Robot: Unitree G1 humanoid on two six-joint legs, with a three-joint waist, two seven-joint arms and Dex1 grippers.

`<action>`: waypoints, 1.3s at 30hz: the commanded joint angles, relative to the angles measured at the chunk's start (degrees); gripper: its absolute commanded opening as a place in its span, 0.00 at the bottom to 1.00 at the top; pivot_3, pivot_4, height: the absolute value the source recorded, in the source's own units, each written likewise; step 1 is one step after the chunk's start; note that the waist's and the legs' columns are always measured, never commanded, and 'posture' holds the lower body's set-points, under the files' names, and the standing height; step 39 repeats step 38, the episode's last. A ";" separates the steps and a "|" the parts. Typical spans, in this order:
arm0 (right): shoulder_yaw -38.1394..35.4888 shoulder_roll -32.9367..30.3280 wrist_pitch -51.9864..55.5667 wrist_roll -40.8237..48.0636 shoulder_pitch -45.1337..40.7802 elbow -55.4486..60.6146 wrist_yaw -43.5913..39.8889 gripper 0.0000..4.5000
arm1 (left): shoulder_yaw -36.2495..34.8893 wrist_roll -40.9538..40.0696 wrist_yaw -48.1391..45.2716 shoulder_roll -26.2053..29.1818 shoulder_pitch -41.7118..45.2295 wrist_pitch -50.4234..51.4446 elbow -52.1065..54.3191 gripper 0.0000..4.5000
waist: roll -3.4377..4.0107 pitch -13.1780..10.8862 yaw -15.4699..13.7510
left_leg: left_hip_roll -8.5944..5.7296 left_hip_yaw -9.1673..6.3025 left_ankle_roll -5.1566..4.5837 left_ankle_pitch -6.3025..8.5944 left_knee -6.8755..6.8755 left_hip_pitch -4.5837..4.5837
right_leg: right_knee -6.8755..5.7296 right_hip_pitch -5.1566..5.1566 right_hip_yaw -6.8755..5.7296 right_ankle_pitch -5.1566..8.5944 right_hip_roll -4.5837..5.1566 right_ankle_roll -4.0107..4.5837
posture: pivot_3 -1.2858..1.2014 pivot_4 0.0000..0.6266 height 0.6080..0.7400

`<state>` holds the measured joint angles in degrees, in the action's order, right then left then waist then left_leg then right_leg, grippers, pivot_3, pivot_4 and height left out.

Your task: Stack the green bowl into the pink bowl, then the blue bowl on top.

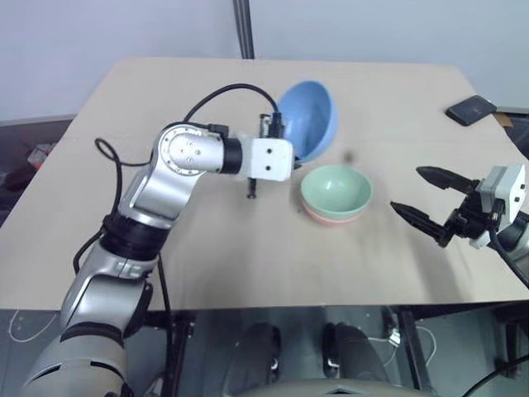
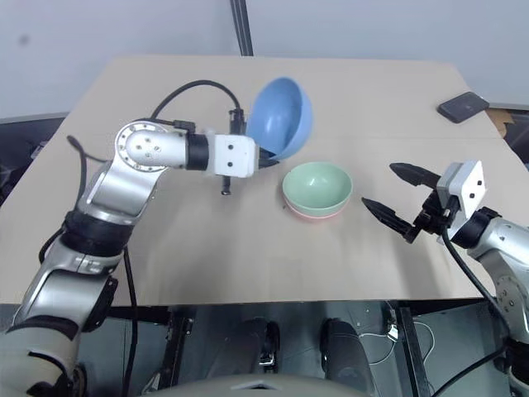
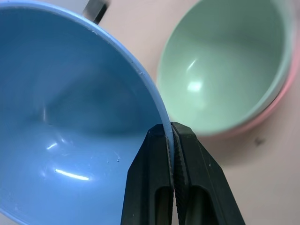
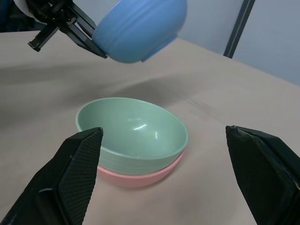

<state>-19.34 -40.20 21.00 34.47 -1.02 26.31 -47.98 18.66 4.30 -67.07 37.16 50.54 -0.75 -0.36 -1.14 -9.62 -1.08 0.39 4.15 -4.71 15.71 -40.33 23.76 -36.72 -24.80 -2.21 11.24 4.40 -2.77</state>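
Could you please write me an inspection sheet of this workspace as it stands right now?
Surface: tan table, bare around the bowls.
Job's things: green bowl nested in pink bowl; blue bowl tilted in the air, above and beside the stack.
Clutter: dark phone-like slab at the far right corner.
Grippers: left gripper shut on the blue bowl's rim; right gripper open, apart from the stack.
Cables: black cable looped over the left arm.
Surroundings: grey wall, dark pole behind the table.

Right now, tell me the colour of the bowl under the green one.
Salmon pink: the pink bowl, clearest in the right wrist view.
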 commanded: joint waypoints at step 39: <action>-5.06 -11.37 -6.49 -5.50 3.80 -13.99 -11.89 1.00 | -44.98 -32.35 15.87 6.60 -54.54 38.27 35.51 1.00 | 0.09 0.01 0.25 | 0.13 -0.08 0.05 0.01 0.02 -0.09 | 0.02 0.06 -0.06 0.17 0.15 0.20 | 0.52 0.24 0.99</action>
